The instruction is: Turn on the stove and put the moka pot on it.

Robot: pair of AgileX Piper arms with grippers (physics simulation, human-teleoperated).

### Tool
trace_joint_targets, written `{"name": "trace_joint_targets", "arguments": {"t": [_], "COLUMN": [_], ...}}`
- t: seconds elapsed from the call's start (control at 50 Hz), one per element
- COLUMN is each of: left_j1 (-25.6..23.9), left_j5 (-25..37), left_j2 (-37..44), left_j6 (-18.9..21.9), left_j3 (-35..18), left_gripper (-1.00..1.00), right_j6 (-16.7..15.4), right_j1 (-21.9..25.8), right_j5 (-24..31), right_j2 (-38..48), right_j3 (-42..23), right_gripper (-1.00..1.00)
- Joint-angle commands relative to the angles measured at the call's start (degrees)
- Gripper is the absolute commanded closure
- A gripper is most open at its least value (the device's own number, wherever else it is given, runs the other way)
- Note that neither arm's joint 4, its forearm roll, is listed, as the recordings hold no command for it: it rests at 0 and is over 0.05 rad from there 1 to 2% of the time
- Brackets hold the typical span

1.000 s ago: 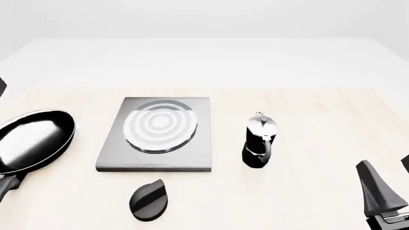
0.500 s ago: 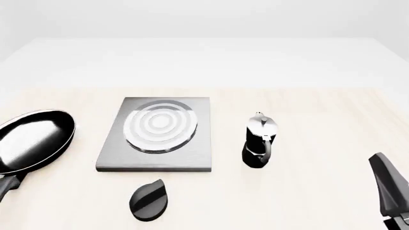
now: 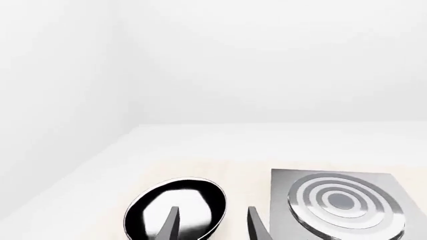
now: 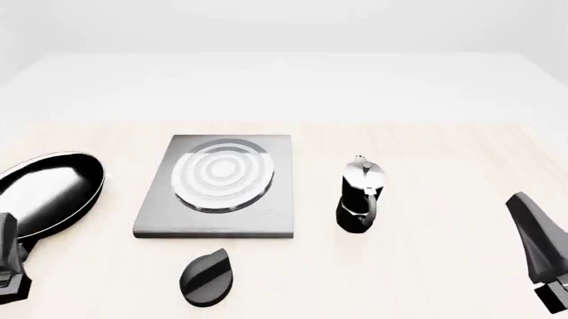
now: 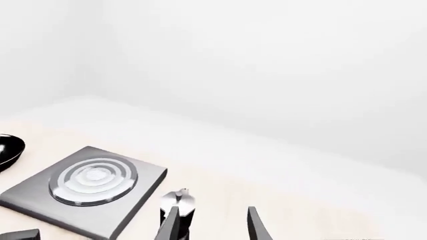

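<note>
The stove (image 4: 217, 189) is a flat dark-grey slab with a silver ring burner at the table's middle. Its black oval knob (image 4: 207, 277) lies separately in front of it. The moka pot (image 4: 361, 195) stands upright to the right of the stove, black base and silver top. My left gripper (image 4: 10, 256) is at the bottom left, open and empty, near the pan's handle. In the left wrist view its fingers (image 3: 171, 223) stand apart, with the stove (image 3: 340, 202) ahead. My right gripper (image 4: 537, 242) is at the far right, open and empty. The right wrist view shows the moka pot (image 5: 177, 201) and stove (image 5: 87, 187) ahead.
A shiny black frying pan (image 4: 44, 194) lies left of the stove, its handle toward the front edge; it also shows in the left wrist view (image 3: 177, 205). A white wall stands beyond the table's far edge.
My left gripper has come into the front view at the bottom left. My right gripper has shifted right and risen a little. The stove, knob and pot have not moved.
</note>
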Motion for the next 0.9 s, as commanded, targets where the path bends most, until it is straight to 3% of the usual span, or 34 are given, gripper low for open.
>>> {"name": "trace_joint_targets", "arguments": {"t": [0.02,0.22,0.56,0.9], "left_j1": [-0.18,-1.55,-3.95,-5.53], "left_j5": [-1.21,-1.27,-1.07,-1.45], "left_j2": [-0.25,-0.25,-0.25,-0.25], "left_j6": [0.61,1.49,1.24,1.06], "left_j3": [2.7,3.63,3.68,4.67], "left_gripper": [-1.0,-1.0,-1.0,-1.0], "right_j6": [-0.34,-1.78,3.23,6.65], "right_j1": [2.95,4.05,3.35,4.86], "right_j5": [-3.47,-5.83,-11.2,-13.88], "right_j2": [13.46,23.01,35.48,39.67], "right_j3": [-3.3,-6.16,-6.25,-4.92], "right_gripper": [-1.0,-1.0,-1.0,-1.0]}}
